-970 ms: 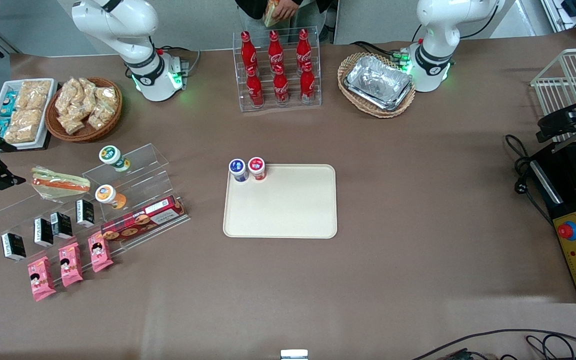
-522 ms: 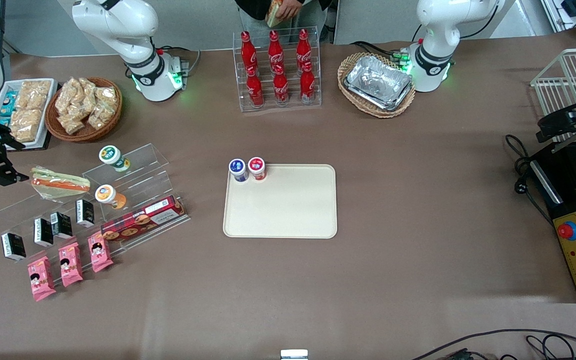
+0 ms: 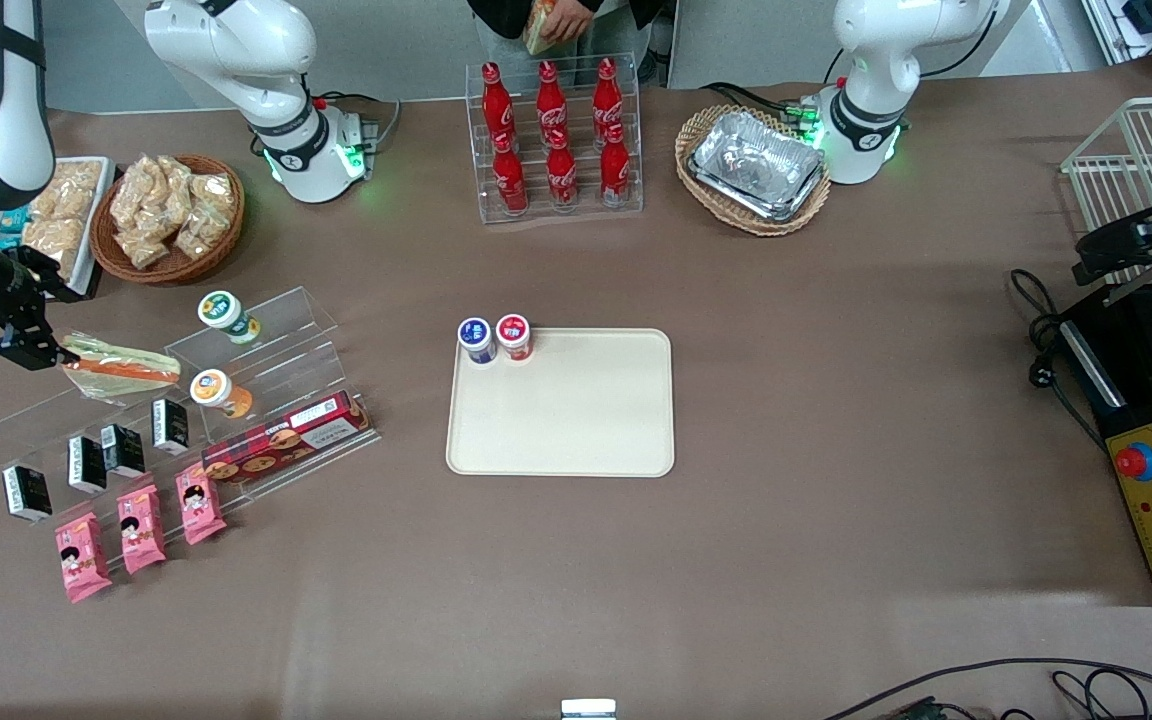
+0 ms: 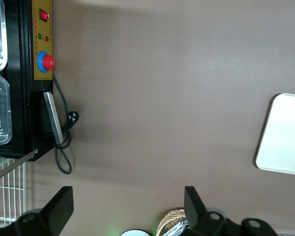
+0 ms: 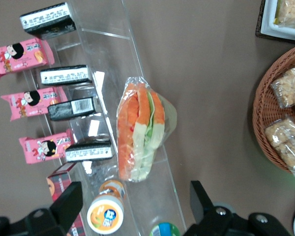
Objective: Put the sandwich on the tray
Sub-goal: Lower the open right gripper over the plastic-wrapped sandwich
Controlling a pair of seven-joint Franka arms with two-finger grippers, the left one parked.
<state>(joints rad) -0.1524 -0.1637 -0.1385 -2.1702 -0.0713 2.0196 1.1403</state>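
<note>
Since the earlier frame, the pincer has neared the sandwich, seemingly open.

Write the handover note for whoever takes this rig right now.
Tool: open, empty, at the end of the sandwich that points away from the tray, not gripping it.
Sandwich: lying in its wrap on the clear acrylic stand, toward the working arm's end of the table.
Tray: mid-table, with two small cups at one corner and the rest bare.
Done: approach only.
Left: close on the sandwich, lift it off the stand, carry it over and set it on the bare part of the tray.
</note>
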